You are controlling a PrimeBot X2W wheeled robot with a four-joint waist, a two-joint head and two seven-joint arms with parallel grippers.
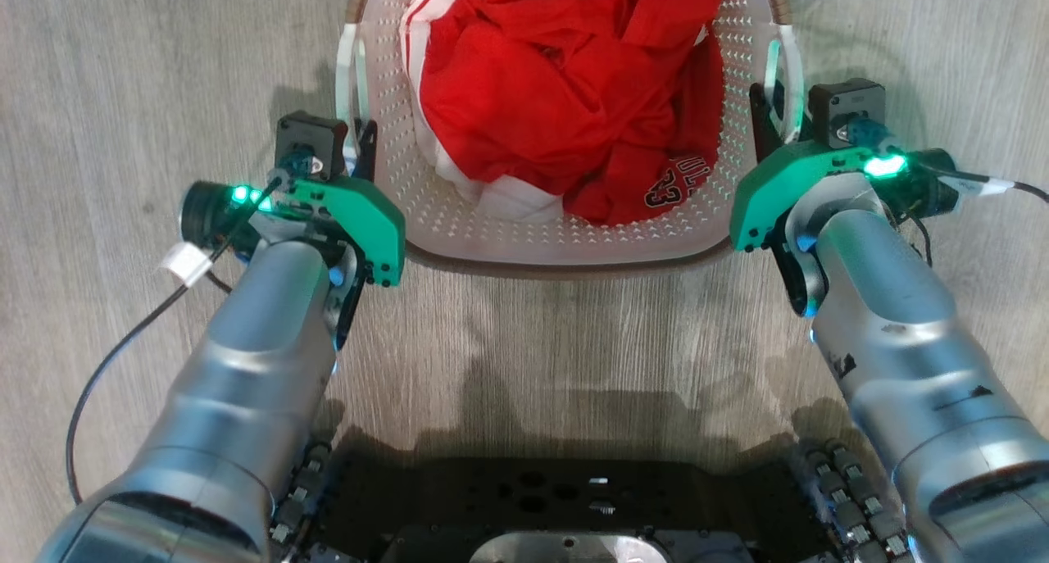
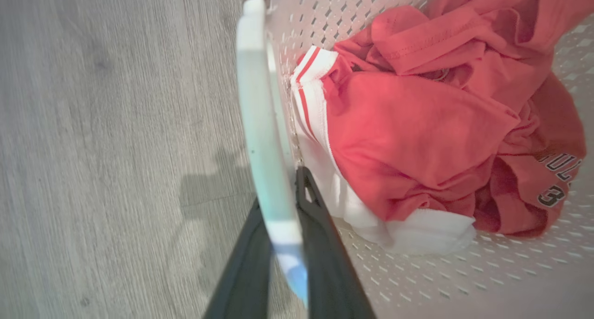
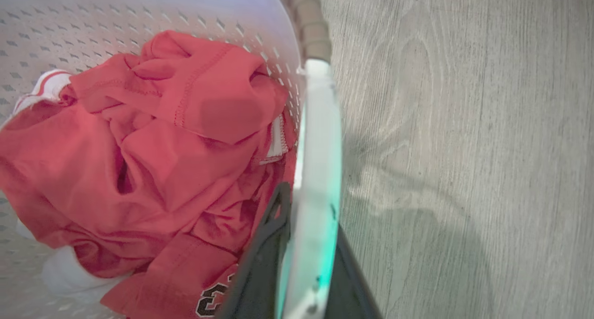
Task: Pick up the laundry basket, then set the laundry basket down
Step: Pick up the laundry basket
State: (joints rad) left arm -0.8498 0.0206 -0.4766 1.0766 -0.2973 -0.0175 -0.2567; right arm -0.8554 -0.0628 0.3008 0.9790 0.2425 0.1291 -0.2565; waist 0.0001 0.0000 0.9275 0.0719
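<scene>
The laundry basket [image 1: 524, 235], white with perforated walls and a brown rim, is right in front of me over the wood floor, full of red and white clothes [image 1: 557, 79]. My left gripper [image 1: 361, 149] is at the basket's left handle [image 1: 348, 71]. In the left wrist view the two dark fingers of the left gripper [image 2: 278, 193] press that white handle [image 2: 260, 114] from both sides. My right gripper [image 1: 766, 116] is at the right handle [image 1: 788, 63], and the right wrist view shows the right gripper [image 3: 311, 212] clamped on the handle strap [image 3: 320, 138].
Grey wood floor [image 1: 123, 71] lies on both sides of the basket. My dark base [image 1: 557, 497] is at the bottom of the head view, close behind the basket. A black cable [image 1: 123, 342] hangs from my left wrist.
</scene>
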